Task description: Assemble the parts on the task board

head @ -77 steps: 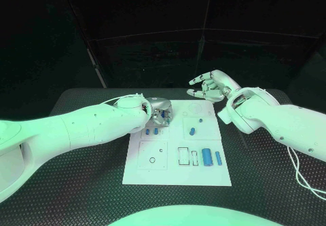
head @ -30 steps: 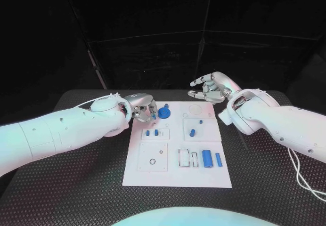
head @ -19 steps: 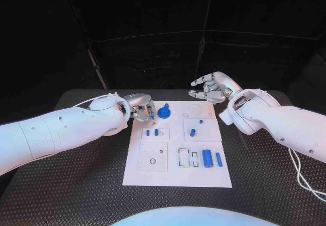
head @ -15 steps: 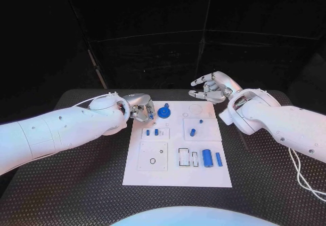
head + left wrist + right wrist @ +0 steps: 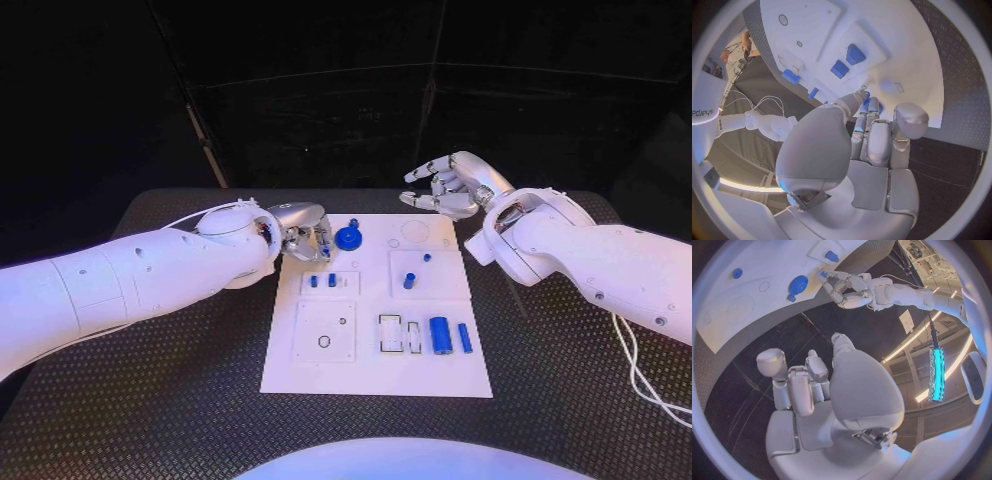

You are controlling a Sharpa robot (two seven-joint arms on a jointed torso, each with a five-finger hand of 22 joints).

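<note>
The white board is being carried flat by the black tabletop, in the middle. The left hand is being held at the board's far left edge, its fingers drawn together around a small blue piece; the piece is being pinched at the fingertips, just left of the blue gear, which is resting on the far left part of the board. The right hand is being held above the tabletop beyond the board's far right corner, its fingers loosely curled and apart, with nothing being gripped. Two small blue blocks are being kept left of centre, a blue peg right of centre, and a blue cylinder with a thin blue bar near the right edge.
</note>
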